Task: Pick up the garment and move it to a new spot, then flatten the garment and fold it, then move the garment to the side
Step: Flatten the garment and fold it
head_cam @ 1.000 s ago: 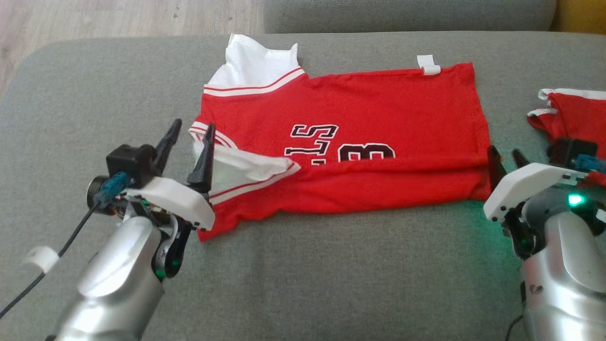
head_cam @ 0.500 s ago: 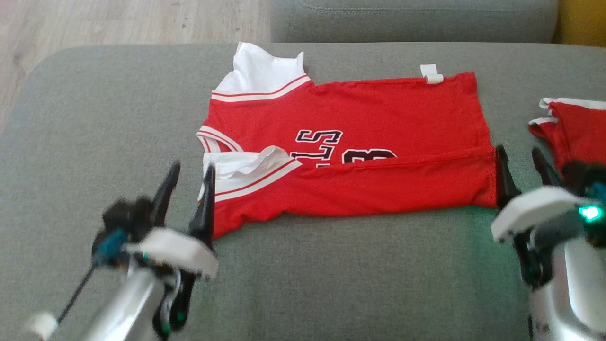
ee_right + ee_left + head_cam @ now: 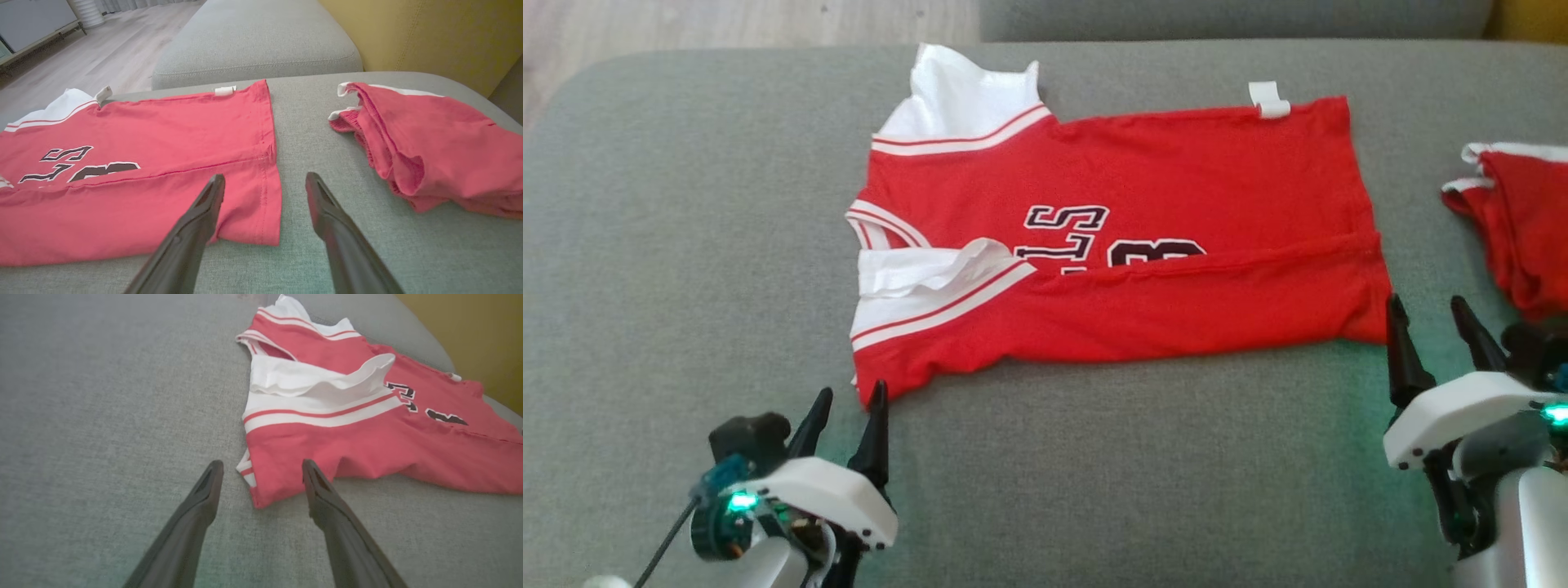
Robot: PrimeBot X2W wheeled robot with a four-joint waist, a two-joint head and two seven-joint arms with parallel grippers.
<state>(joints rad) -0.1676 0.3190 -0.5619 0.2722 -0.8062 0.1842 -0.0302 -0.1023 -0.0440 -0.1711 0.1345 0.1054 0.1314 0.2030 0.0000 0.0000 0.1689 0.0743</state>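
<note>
On grey sofa cushion (image 3: 686, 245), centre: red jersey (image 3: 1127, 163), laid flat with its long axis running left to right. Near long edge is folded up over the body; the fold line cuts across the dark lettering (image 3: 1070, 233) and hides its lower half. White shoulder panels with red stripes are at the left end, one bunched and slightly raised. Small white tag (image 3: 1268, 100) sits on the far edge toward the right end. Hem end on the right lies square and flat.

Left gripper (image 3: 851, 390): fingers spread apart, nothing between them. It sits low at the jersey's near-left corner. Right fingertip is at the corner cloth; contact cannot be told. In the left wrist view that corner shows just beyond the gap between the two fingers.

Right gripper (image 3: 1426, 300): fingers spread apart, empty. It sits just beside the near-right hem corner. In the right wrist view the left finger overlaps the hem and the other is over bare cushion.

Second red garment (image 3: 1523, 229): crumpled heap, white trim showing, right of the jersey with a strip of bare cushion between them.

Beyond: another grey cushion (image 3: 253, 41), pale wood floor (image 3: 102, 53), yellow upholstery (image 3: 429, 32) at right.
</note>
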